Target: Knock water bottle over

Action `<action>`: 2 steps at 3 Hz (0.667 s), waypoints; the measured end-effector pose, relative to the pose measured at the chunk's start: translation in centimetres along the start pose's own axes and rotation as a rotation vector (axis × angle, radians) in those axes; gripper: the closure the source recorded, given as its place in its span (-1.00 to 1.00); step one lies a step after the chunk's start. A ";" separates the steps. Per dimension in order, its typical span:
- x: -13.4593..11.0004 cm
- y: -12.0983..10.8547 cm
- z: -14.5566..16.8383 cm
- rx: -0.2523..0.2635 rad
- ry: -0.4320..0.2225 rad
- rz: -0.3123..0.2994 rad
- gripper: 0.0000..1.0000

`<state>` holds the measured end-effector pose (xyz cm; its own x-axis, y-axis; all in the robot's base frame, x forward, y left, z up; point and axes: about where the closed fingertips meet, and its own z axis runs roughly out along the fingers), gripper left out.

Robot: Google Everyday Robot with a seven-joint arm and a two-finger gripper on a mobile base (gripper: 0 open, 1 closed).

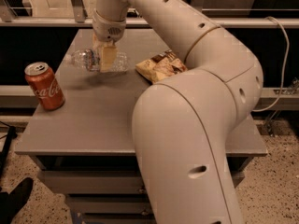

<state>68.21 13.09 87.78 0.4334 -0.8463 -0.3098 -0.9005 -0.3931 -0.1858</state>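
Finishing the knock-over with gripper (105, 62) opening around the sideways small clear ribbed plastic water bottle (84, 59) above the far side of the grey table (93, 125); next, probably just letting go fully.

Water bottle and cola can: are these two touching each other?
Apart. The camera view shows bare table between the water bottle, lying sideways, and the upright cola can. The tool is at the bottle's middle.
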 end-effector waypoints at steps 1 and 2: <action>-0.4 0.4 1.0 -0.023 0.024 -0.036 -0.28; -0.7 1.0 1.9 -0.047 0.060 -0.080 -0.74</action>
<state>67.03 13.99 86.06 0.5025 -0.8308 -0.2394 -0.8643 -0.4757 -0.1635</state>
